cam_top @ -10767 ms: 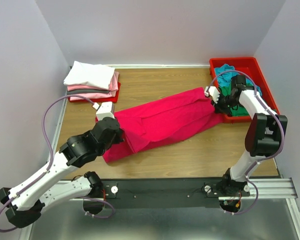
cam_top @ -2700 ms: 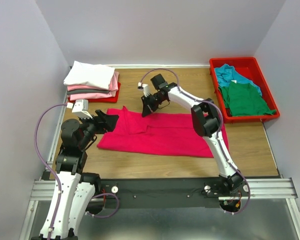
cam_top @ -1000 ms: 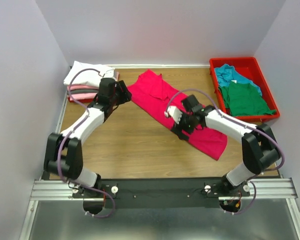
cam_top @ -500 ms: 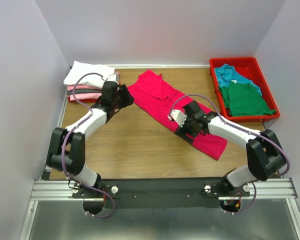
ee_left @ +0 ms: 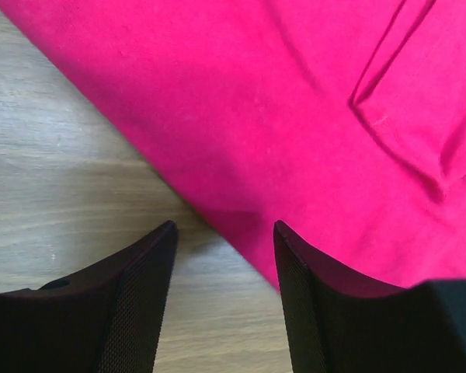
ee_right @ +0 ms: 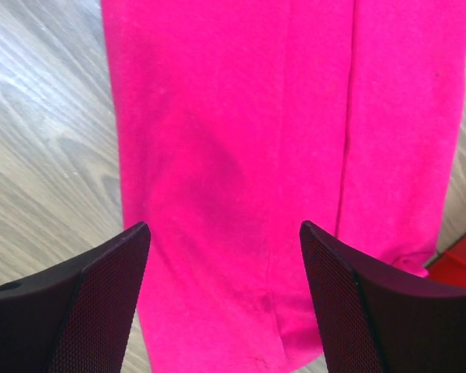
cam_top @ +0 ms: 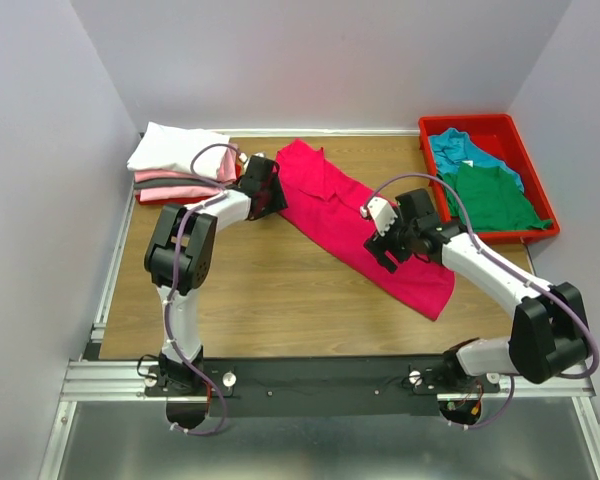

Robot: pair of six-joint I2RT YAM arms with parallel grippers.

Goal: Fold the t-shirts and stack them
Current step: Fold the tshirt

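Crimson-pink cloth, the t-shirt [cam_top: 325,195] lies as a long, smooth band slanting across the wooden tabletop [cam_top: 270,290], its middle partly hidden under the right arm. Over the shirt's straight edge the left tool [ee_left: 224,227] stands parted, gripping nothing. Above flat fabric and a seam the right tool [ee_right: 224,225] gapes wide, empty. Bare wood spreads along the near side.
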